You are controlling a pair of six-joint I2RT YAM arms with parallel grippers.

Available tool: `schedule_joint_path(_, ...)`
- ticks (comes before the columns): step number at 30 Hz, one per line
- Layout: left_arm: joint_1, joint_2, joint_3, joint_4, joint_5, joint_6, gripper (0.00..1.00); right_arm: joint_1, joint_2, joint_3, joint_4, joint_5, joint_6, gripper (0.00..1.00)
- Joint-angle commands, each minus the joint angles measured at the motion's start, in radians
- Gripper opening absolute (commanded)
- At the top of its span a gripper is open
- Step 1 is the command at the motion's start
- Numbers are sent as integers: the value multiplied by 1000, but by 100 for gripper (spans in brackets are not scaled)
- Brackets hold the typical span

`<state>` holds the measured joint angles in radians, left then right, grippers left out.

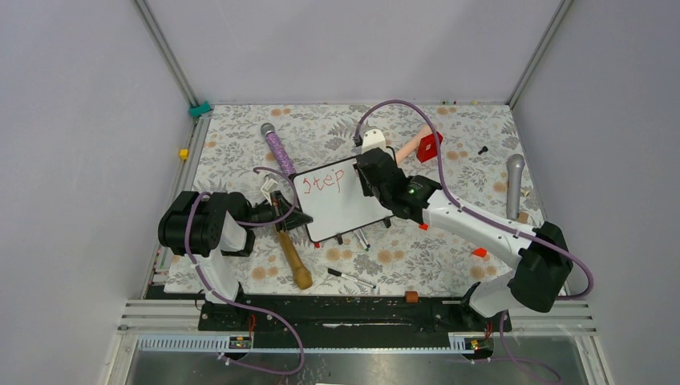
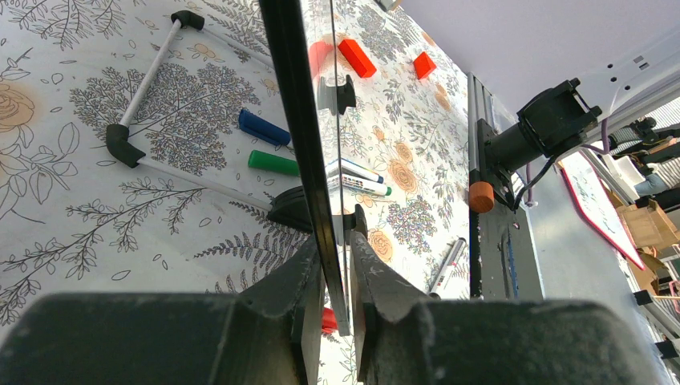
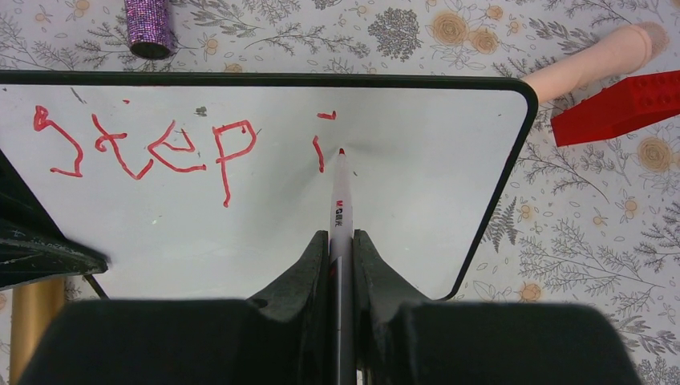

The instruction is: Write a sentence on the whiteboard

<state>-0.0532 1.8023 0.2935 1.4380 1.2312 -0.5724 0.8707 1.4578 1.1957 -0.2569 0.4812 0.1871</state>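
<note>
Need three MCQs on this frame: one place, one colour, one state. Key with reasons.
1. Where does the left gripper hold the black-framed white whiteboard? A its left edge; B its right edge; C nowhere.
2. The handwritten lettering on it is: A blue; B red; C green.
3. The right gripper is: A open; B shut on the white red-tipped marker; C shut, empty.
Key: 1 A, the top view shows the frame clamped on that side; 2 B, the strokes are red; 3 B, it clamps the marker's barrel.
</note>
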Motion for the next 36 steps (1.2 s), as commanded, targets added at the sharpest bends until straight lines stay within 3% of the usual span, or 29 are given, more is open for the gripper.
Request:
schedule_joint_path(1,-2,3,-8,36,38,33,17,-14,6,45,20,33,-1,0)
schedule_joint_path(16,-3,-11,-14,35,51,38,13,-15,-6,33,20,35,0,0)
schedule_joint_path(23,-5,-8,-14,37,50,42,2,-15,-10,30,20,37,1,0)
schedule_joint_path(36,-5,5,-6,36,50,36,2,-16,-27,5,37,33,4,0)
